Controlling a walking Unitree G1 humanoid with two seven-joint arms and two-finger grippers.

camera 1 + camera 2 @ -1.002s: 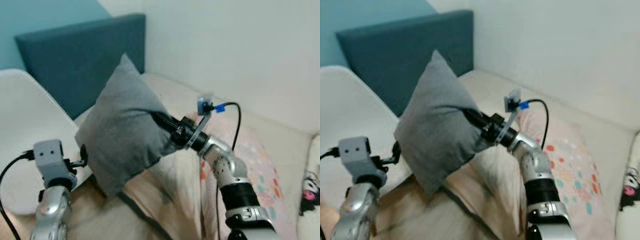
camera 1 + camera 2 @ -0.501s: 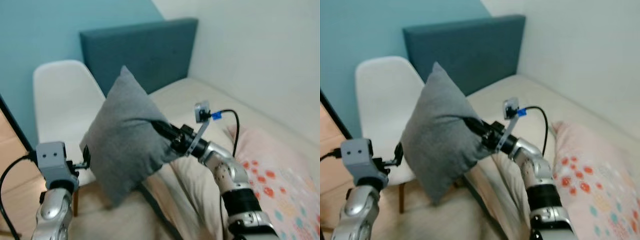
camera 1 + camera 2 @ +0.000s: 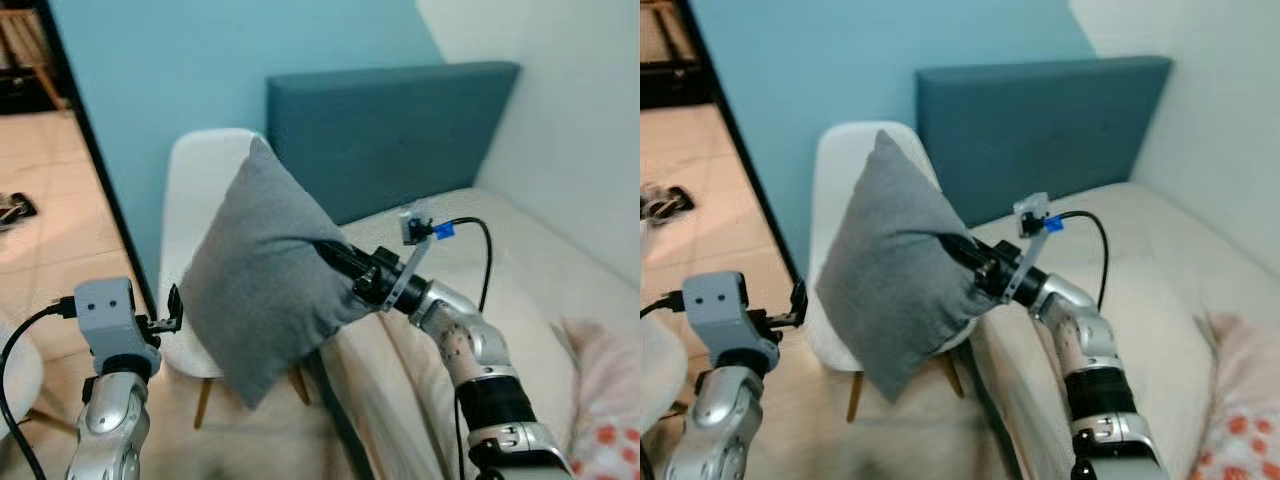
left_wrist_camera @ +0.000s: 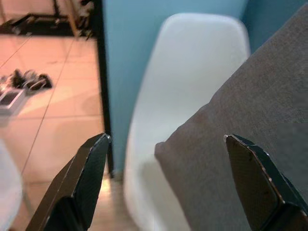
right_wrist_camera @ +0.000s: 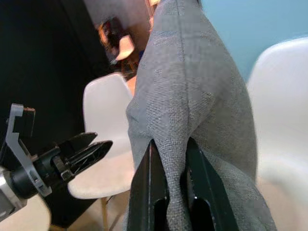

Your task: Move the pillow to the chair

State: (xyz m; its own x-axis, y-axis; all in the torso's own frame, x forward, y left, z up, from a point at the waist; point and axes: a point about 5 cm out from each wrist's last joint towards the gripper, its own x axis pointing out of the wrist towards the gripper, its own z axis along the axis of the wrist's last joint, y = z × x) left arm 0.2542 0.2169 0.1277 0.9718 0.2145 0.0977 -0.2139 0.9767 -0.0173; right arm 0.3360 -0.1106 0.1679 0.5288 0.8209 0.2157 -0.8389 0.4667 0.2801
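Right gripper [image 5: 168, 185] pinching grey pillow [image 3: 265, 275], holding it mid-air in front of white chair [image 3: 195, 215] — beside bed [image 3: 520, 300]. Left gripper [image 4: 168, 180] hovering near pillow's corner, fingers spread apart.

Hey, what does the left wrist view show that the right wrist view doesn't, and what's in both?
Left wrist view: the open left end effector from behind its own fingers, the tiled floor beyond a dark door frame, and some clutter lying on it.

Right wrist view: the right end effector shut on a fold of the pillow, the left end effector seen from the side, and a second white chair in a darker room behind.

Both: the grey pillow, the white chair close behind it, and the blue wall.
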